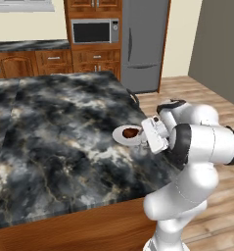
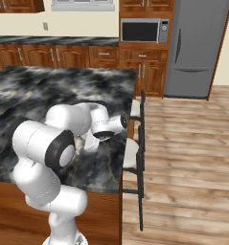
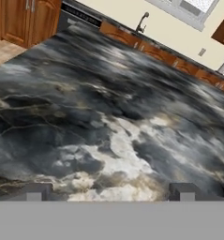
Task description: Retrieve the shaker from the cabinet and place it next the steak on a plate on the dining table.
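Observation:
A small round white plate [image 1: 122, 136] lies near the right edge of the dining table [image 1: 55, 137], whose top is black and grey marble. On the plate rests a dark reddish-brown steak [image 1: 131, 132]. My gripper [image 1: 146, 139] hovers just right of the plate, low over the table's edge, and the white hand covers the plate's right side. In the hand view the gripper [image 3: 109, 193] is open, its two dark fingertips [image 3: 36, 192] stand wide apart with only marble [image 3: 108, 117] between them. The shaker is hidden from me, and wooden cabinets are in view.
Two dark stools [image 2: 137, 143] stand along the table's right side. Beyond the table are a microwave [image 1: 95, 31] set in wooden cabinetry, a grey fridge [image 1: 144, 44], and a marble counter with drawers [image 1: 30, 46]. A faucet [image 3: 141, 21] rises on the far counter.

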Robot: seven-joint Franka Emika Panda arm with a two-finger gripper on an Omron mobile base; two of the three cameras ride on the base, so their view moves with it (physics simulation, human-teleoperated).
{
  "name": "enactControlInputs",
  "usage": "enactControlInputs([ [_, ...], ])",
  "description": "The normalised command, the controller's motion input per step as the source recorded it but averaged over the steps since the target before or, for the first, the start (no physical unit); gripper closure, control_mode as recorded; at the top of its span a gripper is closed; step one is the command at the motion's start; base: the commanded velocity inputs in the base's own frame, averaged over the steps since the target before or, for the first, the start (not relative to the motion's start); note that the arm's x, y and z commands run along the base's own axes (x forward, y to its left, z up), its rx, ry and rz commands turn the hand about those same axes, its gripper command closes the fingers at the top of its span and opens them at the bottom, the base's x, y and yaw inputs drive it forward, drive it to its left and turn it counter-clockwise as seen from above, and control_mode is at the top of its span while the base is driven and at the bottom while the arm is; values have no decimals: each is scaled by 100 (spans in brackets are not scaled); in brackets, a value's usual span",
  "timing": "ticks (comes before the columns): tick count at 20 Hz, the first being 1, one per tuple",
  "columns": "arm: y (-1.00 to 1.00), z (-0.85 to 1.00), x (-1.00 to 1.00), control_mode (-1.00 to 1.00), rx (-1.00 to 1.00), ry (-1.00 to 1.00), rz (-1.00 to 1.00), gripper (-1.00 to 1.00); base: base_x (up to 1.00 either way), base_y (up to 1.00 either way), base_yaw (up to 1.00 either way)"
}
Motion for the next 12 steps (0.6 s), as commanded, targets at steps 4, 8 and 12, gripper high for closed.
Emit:
enactControlInputs([
  [4,-11,49,-22,-100,0,-1,9,-100,0,0,0],
  [8,-26,68,-55,-100,0,-8,12,-100,0,0,0],
  [12,-25,62,-86,-100,0,-10,2,-100,0,0,0],
])
